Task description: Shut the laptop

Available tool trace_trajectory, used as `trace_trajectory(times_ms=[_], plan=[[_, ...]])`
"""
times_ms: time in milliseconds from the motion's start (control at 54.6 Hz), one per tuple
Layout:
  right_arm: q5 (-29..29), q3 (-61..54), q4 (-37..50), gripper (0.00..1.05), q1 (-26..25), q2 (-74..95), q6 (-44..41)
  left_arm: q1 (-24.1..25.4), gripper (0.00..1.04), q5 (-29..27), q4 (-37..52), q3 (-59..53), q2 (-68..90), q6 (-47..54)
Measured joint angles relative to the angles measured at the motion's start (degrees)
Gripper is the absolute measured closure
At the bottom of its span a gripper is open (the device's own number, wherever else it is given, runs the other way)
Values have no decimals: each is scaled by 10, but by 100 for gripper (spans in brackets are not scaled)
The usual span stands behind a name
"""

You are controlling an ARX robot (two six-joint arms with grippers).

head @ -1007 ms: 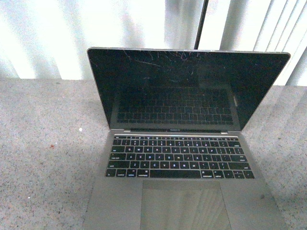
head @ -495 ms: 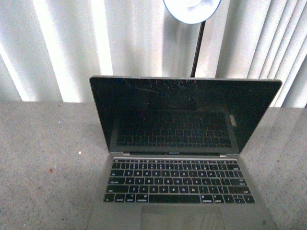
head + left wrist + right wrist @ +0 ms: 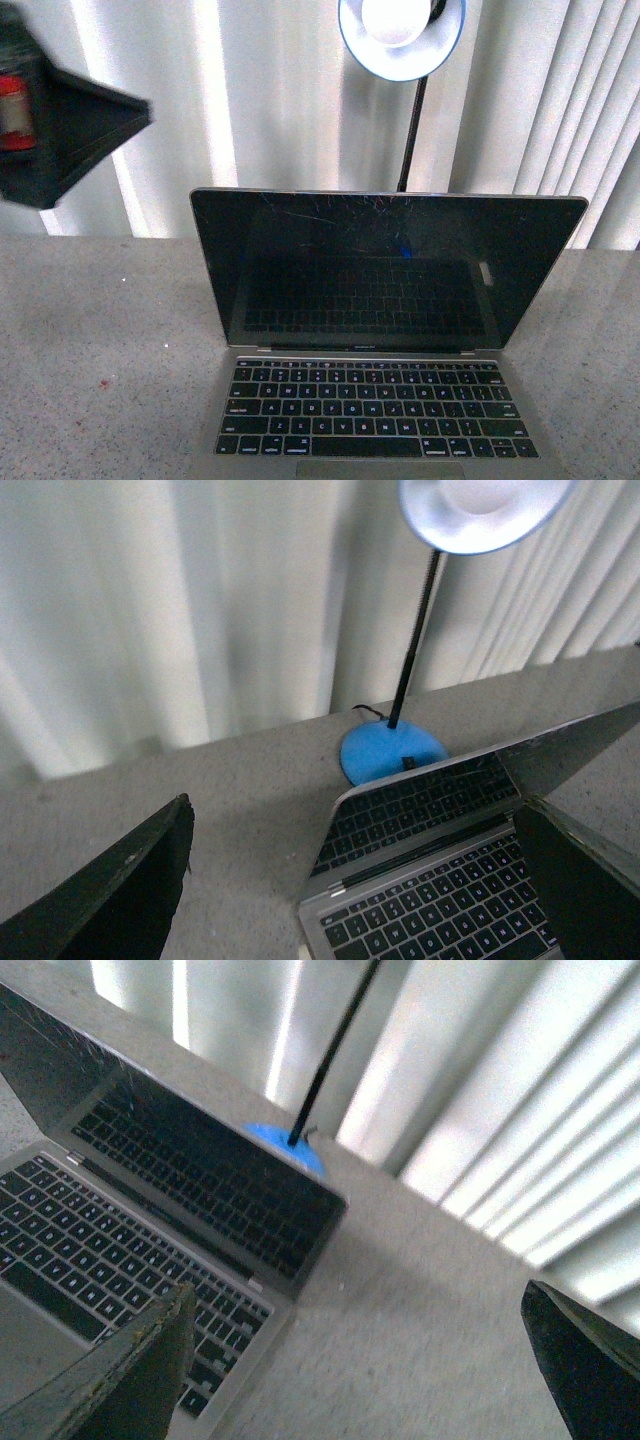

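Note:
The laptop (image 3: 390, 270) stands open on the grey speckled table (image 3: 100, 330), its scratched black screen upright and facing me, black keys below. My left gripper (image 3: 352, 810) is open and empty, raised above the laptop's left side; its fingers (image 3: 120, 890) frame the hinge and keyboard (image 3: 440, 900). Part of it shows as a black shape at the upper left of the front view (image 3: 60, 120). My right gripper (image 3: 358, 1295) is open and empty, over the table just off the laptop's right edge (image 3: 150, 1210).
A desk lamp with a blue-rimmed head (image 3: 400, 35), thin black neck and blue round base (image 3: 392, 752) stands right behind the laptop's lid. White vertical blinds (image 3: 250, 100) line the back of the table.
The front view has tilted upward: the laptop sits lower in frame and the lamp head has come into view. My left gripper has entered at the upper left.

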Motion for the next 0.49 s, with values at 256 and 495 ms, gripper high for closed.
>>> trace_trajectory(times_ms=[256,495], plan=[[-64,115,19,7,11,160,-104,-42,7,-102,-77,191,152,140],[-69,173,24,7,37,199,-101,-46,7,-117,-125,276,224,166]])
